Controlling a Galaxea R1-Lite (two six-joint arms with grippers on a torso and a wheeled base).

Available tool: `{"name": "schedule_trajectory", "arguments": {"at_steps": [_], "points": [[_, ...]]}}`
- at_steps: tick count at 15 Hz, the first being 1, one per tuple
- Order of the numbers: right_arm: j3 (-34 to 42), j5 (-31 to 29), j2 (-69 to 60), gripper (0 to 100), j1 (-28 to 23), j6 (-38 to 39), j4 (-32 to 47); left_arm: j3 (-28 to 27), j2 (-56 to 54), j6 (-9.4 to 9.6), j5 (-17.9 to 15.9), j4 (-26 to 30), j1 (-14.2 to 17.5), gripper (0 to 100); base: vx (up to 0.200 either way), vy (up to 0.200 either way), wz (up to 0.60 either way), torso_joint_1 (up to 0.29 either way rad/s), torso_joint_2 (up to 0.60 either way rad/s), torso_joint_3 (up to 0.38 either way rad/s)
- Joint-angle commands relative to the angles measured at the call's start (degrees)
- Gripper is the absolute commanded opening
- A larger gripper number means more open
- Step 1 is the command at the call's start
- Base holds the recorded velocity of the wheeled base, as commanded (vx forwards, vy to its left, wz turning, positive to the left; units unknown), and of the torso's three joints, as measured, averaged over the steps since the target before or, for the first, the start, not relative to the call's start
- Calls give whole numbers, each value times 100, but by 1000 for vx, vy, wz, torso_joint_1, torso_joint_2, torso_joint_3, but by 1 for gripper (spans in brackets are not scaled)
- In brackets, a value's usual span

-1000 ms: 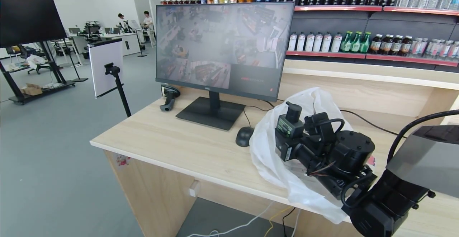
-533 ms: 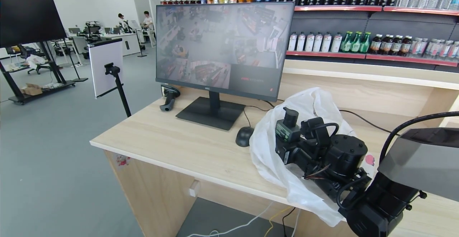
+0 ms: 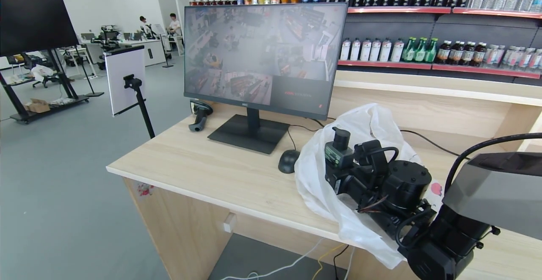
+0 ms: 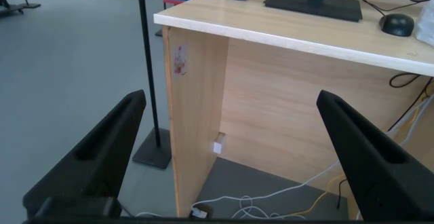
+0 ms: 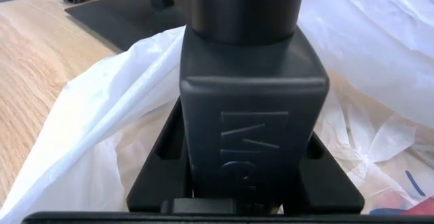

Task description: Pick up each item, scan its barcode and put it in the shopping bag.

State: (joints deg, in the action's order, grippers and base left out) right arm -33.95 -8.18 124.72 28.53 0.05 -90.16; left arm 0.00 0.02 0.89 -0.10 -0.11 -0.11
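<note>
1. Counter. It is pale wood-grain board with a flat top and a square front edge.

2. Bag. It is thin white plastic film, half see-through and crumpled into soft folds. It lies on the counter just beside the mouse, with its mouth gaping upward. Its lower edge hangs over the counter's front edge.

3. Bottle. The body is dark grey, matt and square in section with rounded corners. It carries a round black cap, raised lettering on one face and a green label on another. You find it in the bag's mouth, tilted, cap uppermost, with white film around it on all sides. You cannot tell whether its base touches the film.

4. Right gripper. It reaches into the bag's mouth from the robot's side. Its black fingers lie flat against two opposite faces of the bottle and clamp its lower body. The cap end stands free beyond them.

5. Left gripper. It is held at about the height of the counter's top. Its two black, wedge-shaped fingers are spread wide. They hold nothing and touch nothing.

6. Other fittings.
- A flat black monitor stands on a square base at the back of the counter.
- A black pistol-shaped scanner lies on the counter near the left edge of the monitor's base.
- The rounded black mouse sits between the monitor base and the bag.
- Red-edged shelves of drinks line the wall behind.
</note>
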Motion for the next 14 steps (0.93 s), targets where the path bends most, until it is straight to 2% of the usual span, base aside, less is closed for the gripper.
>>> {"name": "schedule_trajectory", "arguments": {"at_steps": [1, 6, 7, 14], "points": [[29, 1, 26, 0, 4, 4, 16, 0, -2, -1, 1, 2, 2, 100, 0, 0, 0, 0, 0, 0], [73, 1, 17, 0, -5, 30, 16, 0, -2, -10, 1, -7, 2, 100, 0, 0, 0, 0, 0, 0], [82, 1, 17, 100, -5, 48, 16, 0, -2, -10, 1, -7, 2, 100, 0, 0, 0, 0, 0, 0], [468, 1, -554, 100, -225, 188, 16, 0, -2, -10, 10, 2, 2, 100, 0, 0, 0, 0, 0, 0]]}}
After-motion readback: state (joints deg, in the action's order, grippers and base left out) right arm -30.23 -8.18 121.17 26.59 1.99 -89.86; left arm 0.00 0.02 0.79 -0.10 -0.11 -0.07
